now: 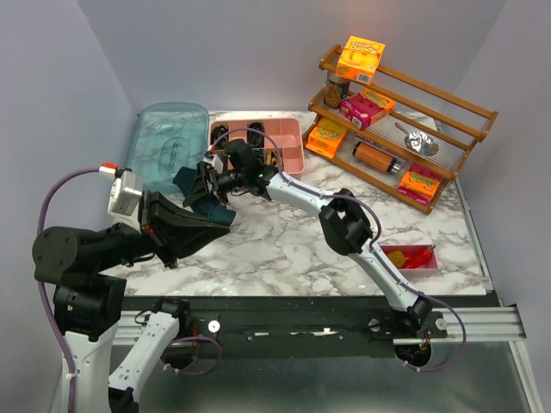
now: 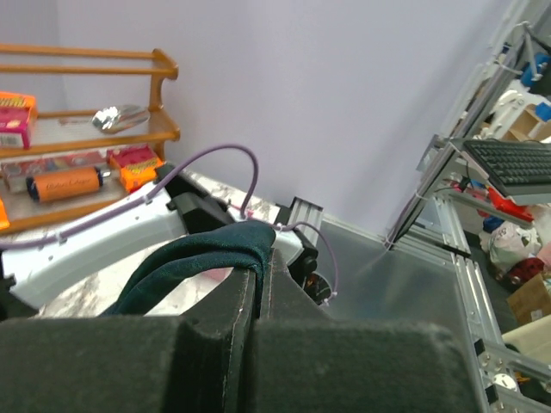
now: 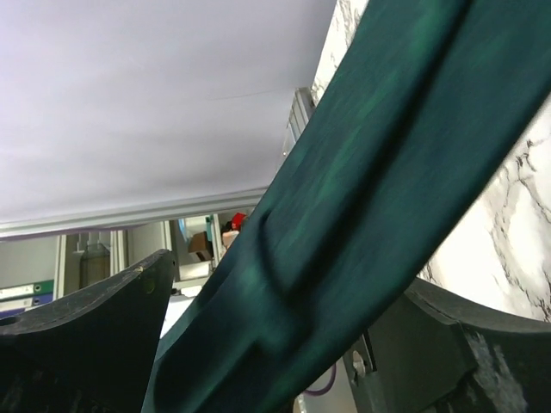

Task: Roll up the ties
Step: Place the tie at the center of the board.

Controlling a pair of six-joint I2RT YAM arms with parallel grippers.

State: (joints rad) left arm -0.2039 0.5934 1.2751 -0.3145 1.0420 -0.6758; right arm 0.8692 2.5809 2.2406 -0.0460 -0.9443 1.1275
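At the near edge, the bases of both arms are bolted to a rail. Just beyond, on the right of the marble table [image 1: 284,245], a small pink dish [image 1: 435,259] is seen with red and yellow pieces in it, beside the right arm's forearm, which is stretched diagonally across the table towards the far left.

On the left, the left gripper [image 1: 222,225] is shown with its jaws closed on the tie [image 1: 191,183]. In the left wrist view the dark teal fabric is pinched between the black fingers [image 2: 245,301] and humped over their tips, hiding much of the table behind.

The tie is held off the table between the two grippers. Just beyond, the right gripper [image 1: 209,176] is seen with its jaws wide apart. The tie passes as a slanted band between its fingers [image 3: 95,331], and no grip on it can be made out.

Behind the grippers, a translucent teal bin [image 1: 168,142] and a pink divided tray [image 1: 291,144] are set side by side. The tray's left part is hidden by the right gripper.

Farthest right, a wooden rack [image 1: 469,112] is stocked with orange and pink boxes, an orange can [image 1: 374,157] and a metal spoon [image 1: 417,142].
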